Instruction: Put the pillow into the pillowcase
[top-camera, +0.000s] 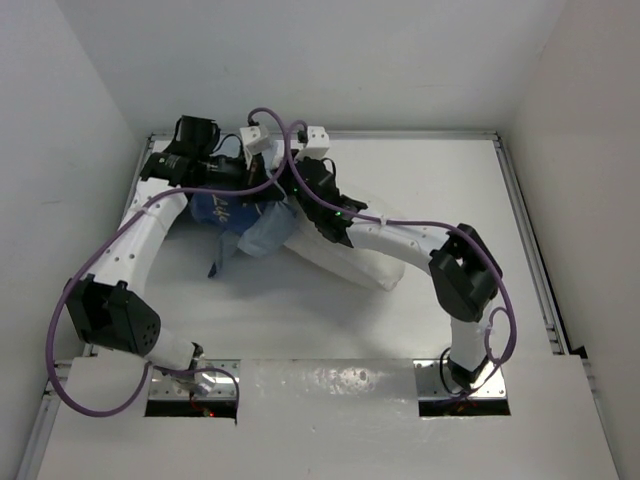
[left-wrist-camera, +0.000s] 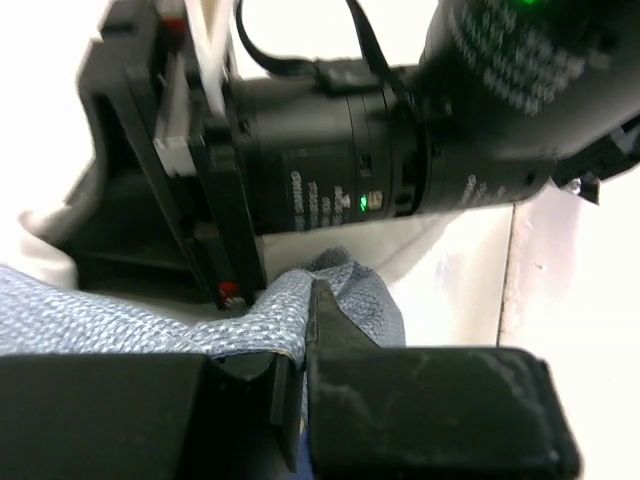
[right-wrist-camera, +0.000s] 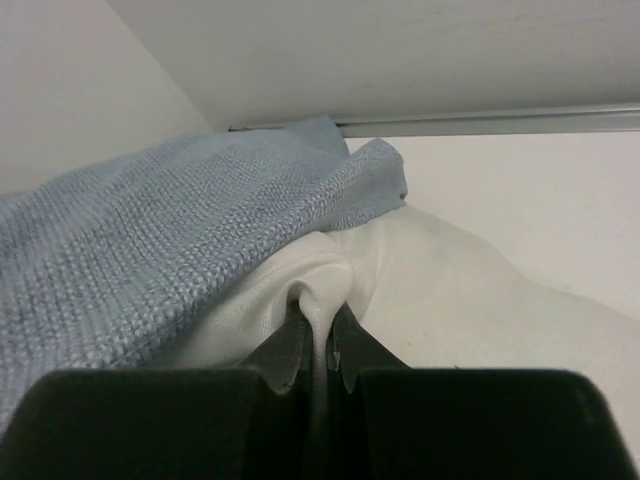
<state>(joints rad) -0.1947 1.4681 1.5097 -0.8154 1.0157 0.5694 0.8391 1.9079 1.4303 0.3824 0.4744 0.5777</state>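
Top external view: the pillow lies slantwise on the table, around the centre. Its far-left end is covered by the bunched pillowcase; its near-right end is bare. The right forearm passes over the pillow. The left gripper and right gripper meet close together at the far edge of the blue cloth.

Left wrist view: the left gripper has its fingers pressed together on a raised fold of the pillowcase, grey-blue side showing. The black wrist of the right arm fills the upper frame just beyond the fold.

Right wrist view: the right gripper is pressed together on a small pleat of the pillow, white fabric rising from between its fingers. The pillowcase drapes over the pillow's left part, touching it, its edge just above the pinched pleat. A metal rail runs along the table's far edge.
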